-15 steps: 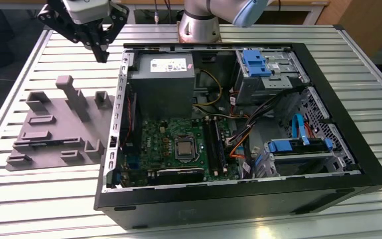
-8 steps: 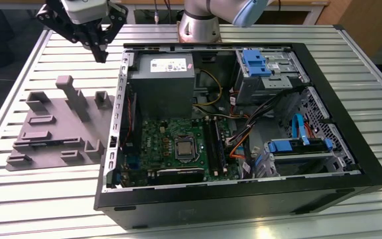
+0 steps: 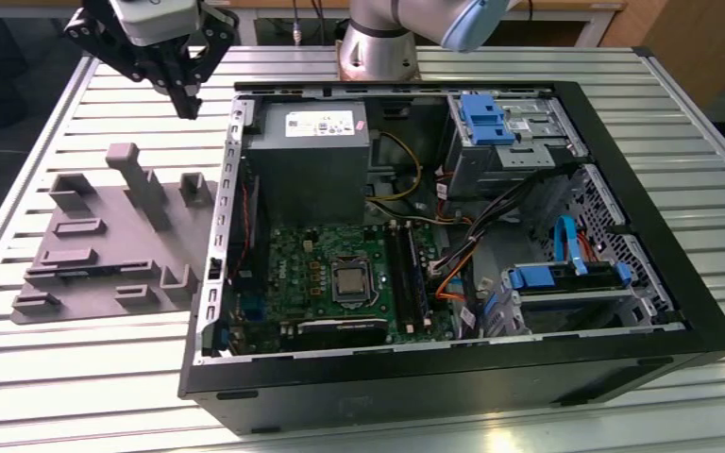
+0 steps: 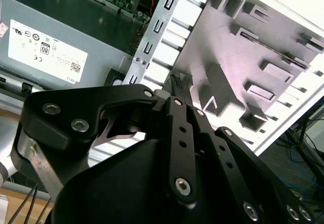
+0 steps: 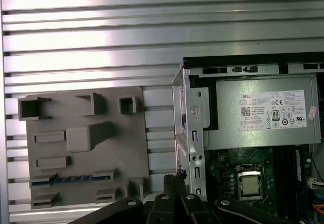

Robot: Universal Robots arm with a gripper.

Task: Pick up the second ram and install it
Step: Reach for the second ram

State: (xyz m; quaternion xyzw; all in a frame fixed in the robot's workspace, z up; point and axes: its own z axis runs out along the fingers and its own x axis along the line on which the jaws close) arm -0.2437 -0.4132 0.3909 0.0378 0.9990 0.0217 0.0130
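Off to one side of the hand point(image 3: 190, 106), the blue ram stick point(image 5: 66, 179) lies in a slot of the grey holder point(image 5: 129, 143) on the counter point(image 5: 101, 42). The hand's fingers are pressed together and empty, hovering between the holder and the computer case point(image 3: 463, 373). Pickup and install are both left to do.

Silver ridged stripes run across the desk point(image 3: 86, 377). The tray point(image 3: 98, 236) is plain grey, the memory stick point(image 5: 66, 178) blue, the computer case point(image 3: 463, 387) black, its board point(image 3: 294, 260) green, its clips point(image 3: 482, 118) blue.
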